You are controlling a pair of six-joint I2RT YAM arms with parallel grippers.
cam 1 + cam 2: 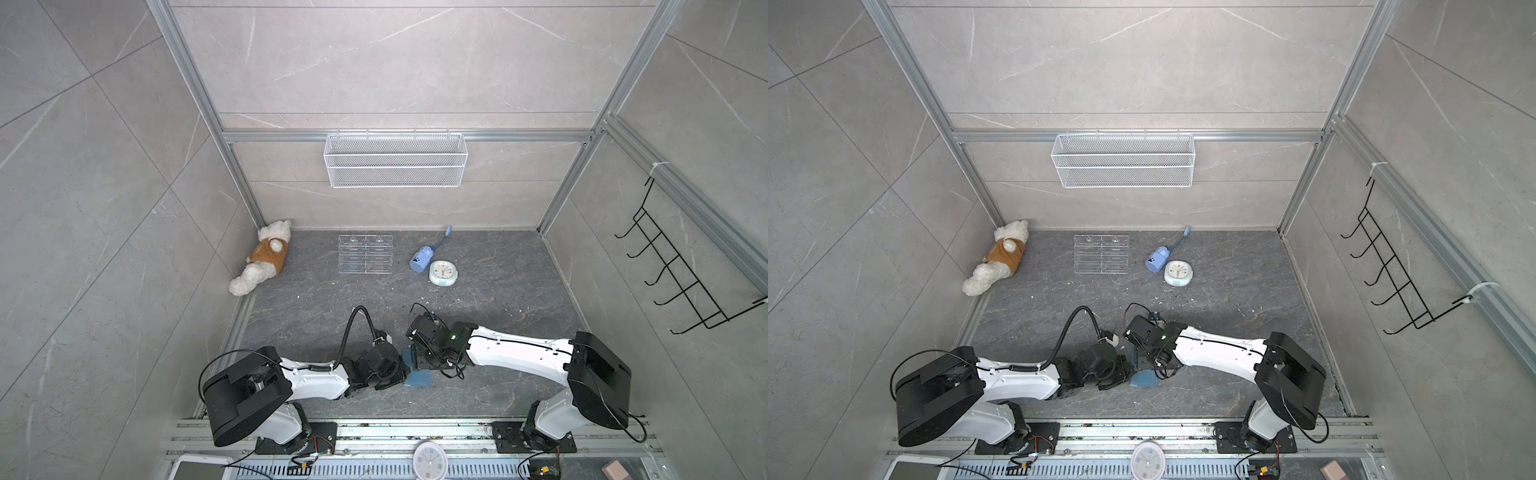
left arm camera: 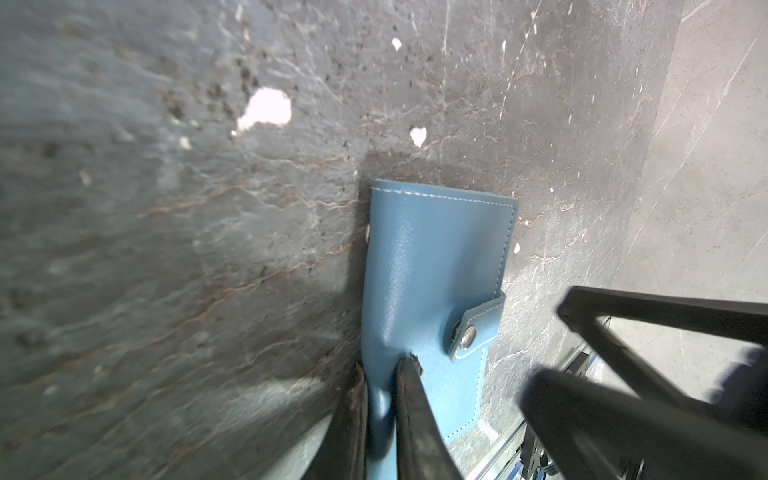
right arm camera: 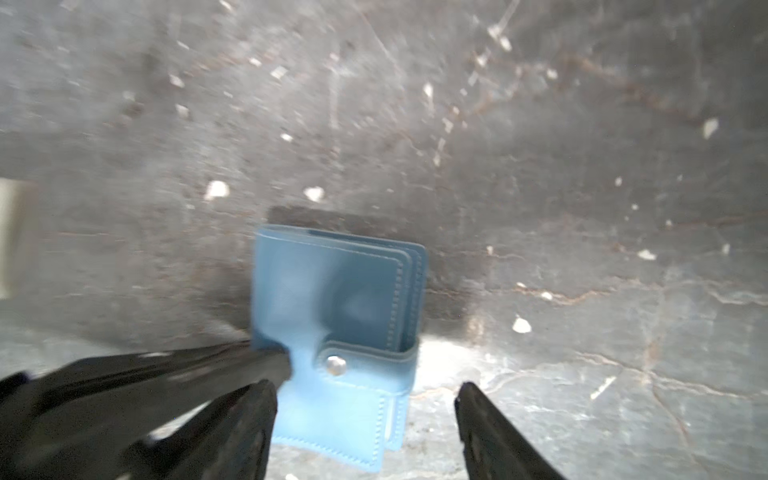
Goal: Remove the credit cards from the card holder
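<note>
The dusty-blue card holder (image 1: 417, 377) (image 1: 1144, 380) lies on the dark stone floor between both arms, folded, its snap tab (image 2: 469, 332) (image 3: 336, 365) fastened. My left gripper (image 2: 384, 365) (image 1: 400, 370) is shut on the holder's (image 2: 436, 257) edge, and the leather bulges between its jaws. My right gripper (image 3: 365, 388) stands open just above the holder (image 3: 332, 291), one finger on each side of its tab end, touching nothing. In the right wrist view the left gripper's fingers (image 3: 187, 365) reach in from the side. The credit cards are hidden.
A clear acrylic rack (image 1: 365, 254), a plush bear (image 1: 266, 257), a blue device (image 1: 422, 258) and a small clock (image 1: 443, 272) lie at the back of the floor. A wire basket (image 1: 395, 160) hangs on the rear wall, a black hook rack (image 1: 681, 270) on the right wall.
</note>
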